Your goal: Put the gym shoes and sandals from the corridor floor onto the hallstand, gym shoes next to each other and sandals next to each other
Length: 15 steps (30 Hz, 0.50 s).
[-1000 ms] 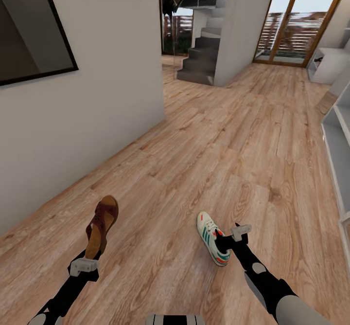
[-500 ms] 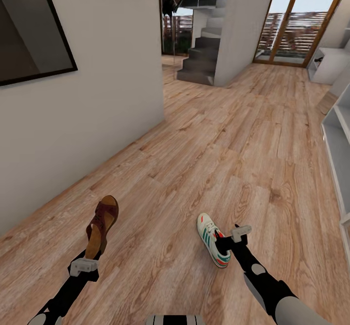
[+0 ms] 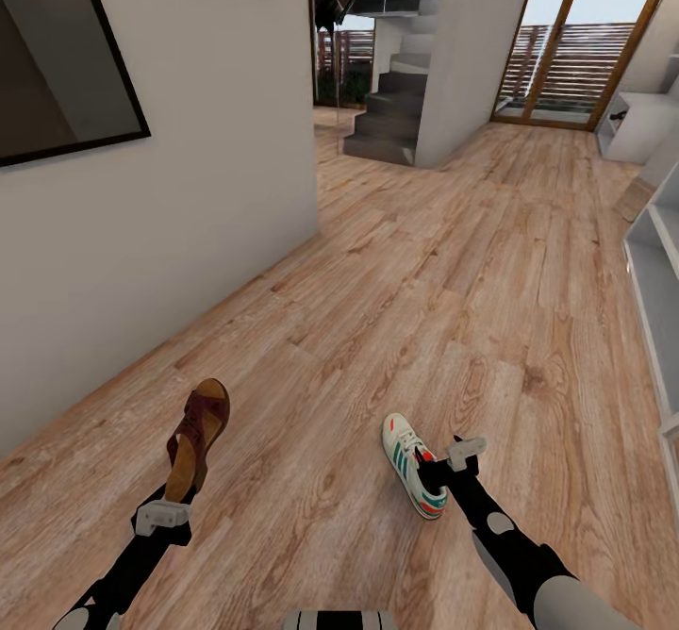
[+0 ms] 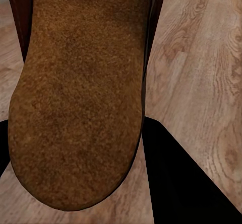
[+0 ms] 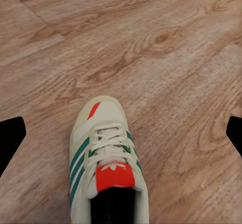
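Observation:
My left gripper (image 3: 179,490) is shut on a dark brown sandal (image 3: 199,434) and holds it tilted up over the corridor floor (image 3: 396,290). In the left wrist view the sandal's tan footbed (image 4: 80,93) lies between my black fingers (image 4: 174,183). A cream gym shoe (image 3: 411,460) with green stripes lies on the planks. My right gripper (image 3: 430,470) hovers at its heel. The right wrist view has that gym shoe (image 5: 108,166) below, with the fingertips (image 5: 10,138) spread wide at either side, open. The pale grey hallstand (image 3: 653,272) runs along the right edge.
A white wall (image 3: 189,187) with dark framed panels stands close on the left. Grey stairs (image 3: 391,111) and a glazed door (image 3: 566,55) lie far ahead. Another white unit (image 3: 639,125) sits at the far right. Open plank floor stretches ahead.
My right arm has shifted slightly left and down toward the gym shoe's heel. The shoe, the sandal and the left arm have stayed put.

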{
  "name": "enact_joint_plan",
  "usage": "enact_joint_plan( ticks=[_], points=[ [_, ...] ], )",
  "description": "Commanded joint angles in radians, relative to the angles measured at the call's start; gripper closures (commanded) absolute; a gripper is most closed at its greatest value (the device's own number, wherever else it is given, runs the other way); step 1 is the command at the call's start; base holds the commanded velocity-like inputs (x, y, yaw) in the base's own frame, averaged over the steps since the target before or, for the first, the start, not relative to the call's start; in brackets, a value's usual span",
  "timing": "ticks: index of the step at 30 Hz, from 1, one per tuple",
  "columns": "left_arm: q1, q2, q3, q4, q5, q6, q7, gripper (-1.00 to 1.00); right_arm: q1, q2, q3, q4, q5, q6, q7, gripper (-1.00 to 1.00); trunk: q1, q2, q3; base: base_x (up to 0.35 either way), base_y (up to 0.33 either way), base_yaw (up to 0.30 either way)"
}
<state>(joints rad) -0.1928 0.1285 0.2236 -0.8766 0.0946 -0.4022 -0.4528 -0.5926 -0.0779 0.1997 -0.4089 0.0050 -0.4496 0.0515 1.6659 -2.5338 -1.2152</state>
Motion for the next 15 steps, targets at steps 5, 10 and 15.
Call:
enact_joint_plan(
  ticks=[5, 10, 15],
  points=[
    [-0.001, 0.000, 0.002, 0.001, 0.007, 0.000, -0.009, 1.00, 0.000, 0.000, 0.003, 0.001, 0.002, -0.003, 0.002, -1.00, 0.000, 0.000, -0.002, 0.000, 0.000, 0.000],
    [0.000, 0.000, 0.002, 0.001, 0.007, 0.000, -0.009, 1.00, 0.000, -0.001, 0.004, 0.001, 0.002, -0.003, 0.002, -1.00, 0.000, 0.000, -0.007, 0.000, 0.000, 0.000],
    [0.000, 0.000, 0.002, 0.001, 0.007, 0.000, -0.009, 1.00, 0.000, -0.001, 0.004, 0.001, 0.003, -0.003, 0.002, -1.00, 0.000, 0.000, -0.010, 0.000, 0.000, 0.000]
  ],
)
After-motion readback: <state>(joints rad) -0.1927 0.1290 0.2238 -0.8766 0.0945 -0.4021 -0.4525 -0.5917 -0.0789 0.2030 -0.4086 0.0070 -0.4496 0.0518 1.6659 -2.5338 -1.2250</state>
